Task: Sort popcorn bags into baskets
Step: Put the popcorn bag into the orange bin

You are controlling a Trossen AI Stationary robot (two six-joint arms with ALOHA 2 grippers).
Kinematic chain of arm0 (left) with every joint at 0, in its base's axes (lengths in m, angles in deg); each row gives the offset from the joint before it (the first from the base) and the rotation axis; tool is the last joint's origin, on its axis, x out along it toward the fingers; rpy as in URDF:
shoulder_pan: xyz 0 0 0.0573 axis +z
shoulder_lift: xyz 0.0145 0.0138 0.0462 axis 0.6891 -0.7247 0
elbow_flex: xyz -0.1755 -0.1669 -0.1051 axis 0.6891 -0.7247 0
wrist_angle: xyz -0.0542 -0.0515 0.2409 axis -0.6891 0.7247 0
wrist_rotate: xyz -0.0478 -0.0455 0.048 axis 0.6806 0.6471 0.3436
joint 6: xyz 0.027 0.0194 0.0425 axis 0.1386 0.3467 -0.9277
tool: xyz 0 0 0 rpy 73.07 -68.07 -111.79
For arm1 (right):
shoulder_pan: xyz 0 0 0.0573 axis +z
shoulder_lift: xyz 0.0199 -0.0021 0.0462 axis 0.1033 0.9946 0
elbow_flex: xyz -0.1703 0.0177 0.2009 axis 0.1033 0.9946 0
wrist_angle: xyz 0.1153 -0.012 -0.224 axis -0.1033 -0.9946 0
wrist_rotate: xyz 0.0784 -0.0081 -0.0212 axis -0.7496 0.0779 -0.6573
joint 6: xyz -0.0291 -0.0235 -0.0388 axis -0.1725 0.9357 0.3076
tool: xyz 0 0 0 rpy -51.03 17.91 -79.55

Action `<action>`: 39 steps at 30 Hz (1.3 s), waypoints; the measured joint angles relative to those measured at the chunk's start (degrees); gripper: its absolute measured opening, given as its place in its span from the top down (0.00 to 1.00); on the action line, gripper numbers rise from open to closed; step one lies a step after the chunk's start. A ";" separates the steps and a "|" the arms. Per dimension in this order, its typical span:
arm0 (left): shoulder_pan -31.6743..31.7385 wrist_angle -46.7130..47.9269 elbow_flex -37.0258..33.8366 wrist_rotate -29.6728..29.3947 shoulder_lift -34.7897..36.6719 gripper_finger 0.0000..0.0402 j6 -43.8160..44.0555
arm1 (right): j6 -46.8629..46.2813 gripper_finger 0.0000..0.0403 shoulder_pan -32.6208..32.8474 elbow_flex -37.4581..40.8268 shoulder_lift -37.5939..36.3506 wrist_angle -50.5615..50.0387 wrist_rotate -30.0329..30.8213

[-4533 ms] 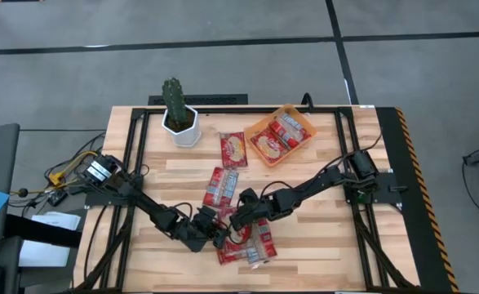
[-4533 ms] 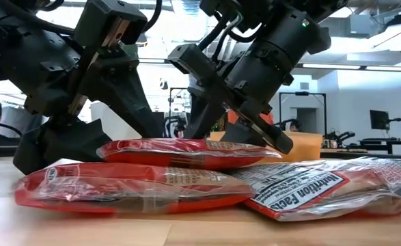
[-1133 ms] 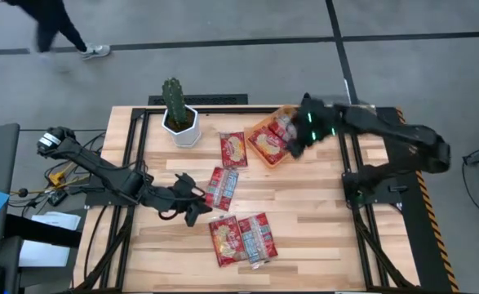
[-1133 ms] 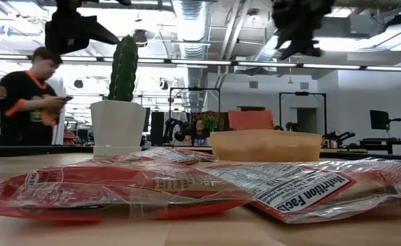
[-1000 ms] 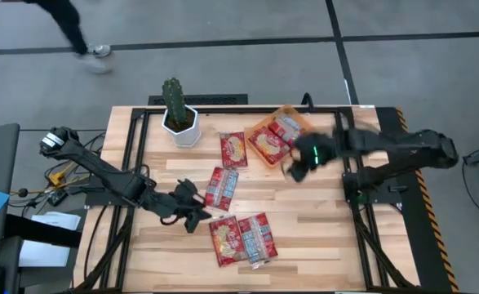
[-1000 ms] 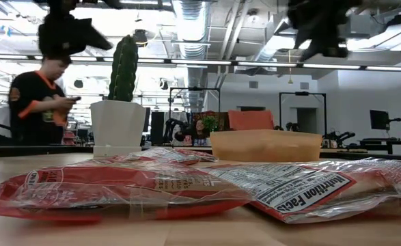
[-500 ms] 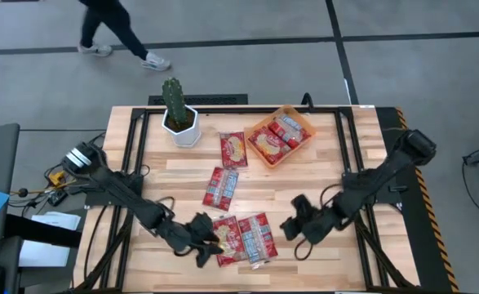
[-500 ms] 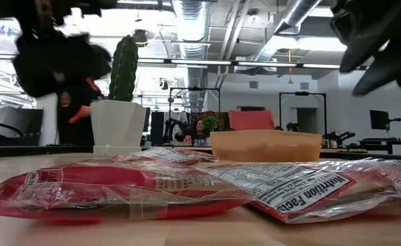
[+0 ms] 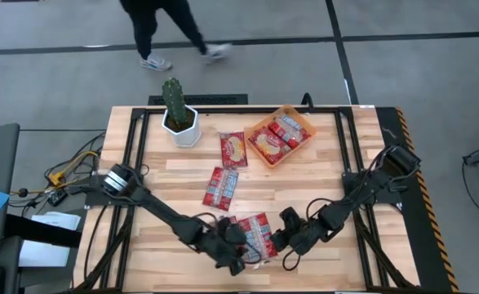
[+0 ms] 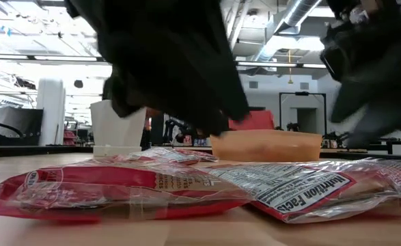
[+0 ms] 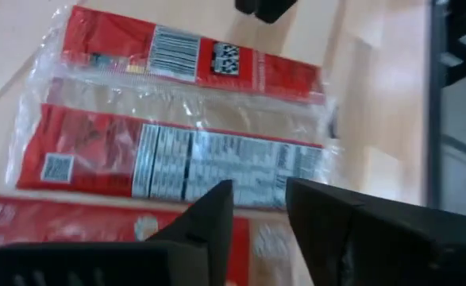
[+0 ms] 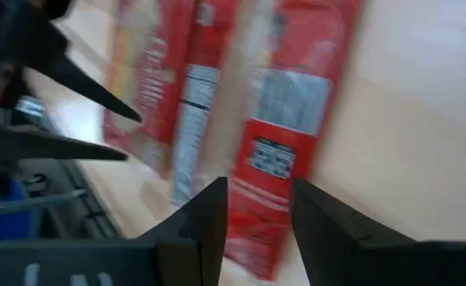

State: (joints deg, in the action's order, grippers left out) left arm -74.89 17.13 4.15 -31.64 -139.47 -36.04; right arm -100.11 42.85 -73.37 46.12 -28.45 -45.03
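Two red popcorn bags lie flat, side by side, by the table's near edge [image 9: 258,232], and fill the foreground of the low view [image 10: 118,190]. Two more bags rest mid-table [image 9: 221,188] [image 9: 232,149]. The orange basket [image 9: 303,117] at the far edge holds several bags. My left gripper [image 9: 236,254] hovers open over the near pair's left side, its fingers above a bag [image 11: 177,119]. My right gripper [image 9: 278,242] is open over the pair's right side, above a bag [image 12: 284,119]. I see no touch by either.
A white pot with a green cactus [image 9: 178,114] stands at the far left corner. Black frame rails run along the table's left and right sides [image 9: 349,139]. Bare wood lies right of the near bags [image 9: 337,261]. A person walks across the floor beyond the table [image 9: 161,24].
My right gripper swung from the basket at the far edge down toward the near edge, then left to the near pair of bags. My left gripper moved right and toward the near edge, onto the same pair. The bag that lay on top of the near pair is gone.
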 joint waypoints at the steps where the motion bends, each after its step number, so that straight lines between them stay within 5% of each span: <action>1: 0.35 0.47 1.04 0.15 -1.20 0.76 -0.10 | -0.18 0.59 0.20 0.15 0.15 -0.55 -0.02; 18: 3.36 0.24 2.87 4.81 -7.87 0.96 0.59 | -2.29 0.39 -0.36 0.04 4.53 0.12 -0.12; 32: 4.41 2.68 2.60 6.19 -7.71 0.97 -0.21 | 5.49 0.46 -2.81 -0.01 8.35 7.60 -1.86; 39: 4.49 2.55 2.56 5.97 -7.71 0.97 -0.15 | 8.42 0.70 -3.58 0.06 8.50 7.45 -3.61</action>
State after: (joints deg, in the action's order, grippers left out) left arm -70.41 19.68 6.71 -25.67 -147.18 -36.19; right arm -91.69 39.27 -73.31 54.63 -21.00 -48.64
